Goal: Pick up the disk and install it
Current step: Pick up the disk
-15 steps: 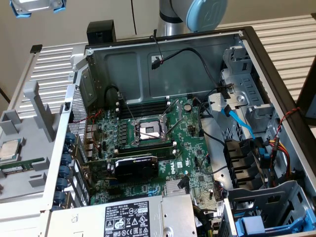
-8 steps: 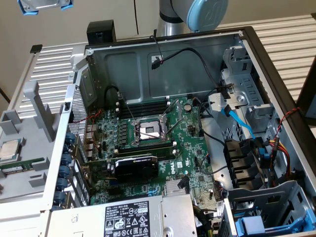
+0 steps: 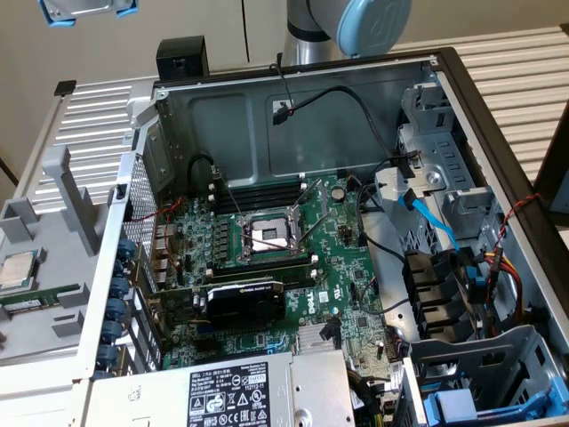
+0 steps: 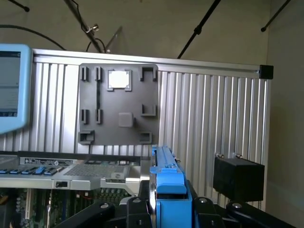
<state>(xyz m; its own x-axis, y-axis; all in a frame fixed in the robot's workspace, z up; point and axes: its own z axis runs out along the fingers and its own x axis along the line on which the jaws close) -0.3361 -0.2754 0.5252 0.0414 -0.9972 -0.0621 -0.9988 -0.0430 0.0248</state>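
The disk (image 4: 166,183) stands edge-on in the wrist view, its bright blue carrier frame uppermost, and my gripper (image 4: 168,211) is shut on it with a black finger (image 4: 135,209) on each side. In the exterior view the disk (image 3: 87,9) hangs high at the exterior view's left, above the ribbed table, showing a silver body with blue corners. It is well away from the open computer case (image 3: 444,80). A blue-railed drive bay (image 3: 462,405) sits at the case's near corner on the exterior view's right.
Inside the case lie the motherboard (image 3: 293,267) with its CPU socket (image 3: 267,236), a black graphics card (image 3: 244,298) and the grey power-supply box (image 3: 240,391). Cables (image 3: 427,213) cross the bay side. A grey holder (image 4: 118,104) carries a small CPU chip (image 4: 118,80). A black box (image 4: 237,178) stands nearby.
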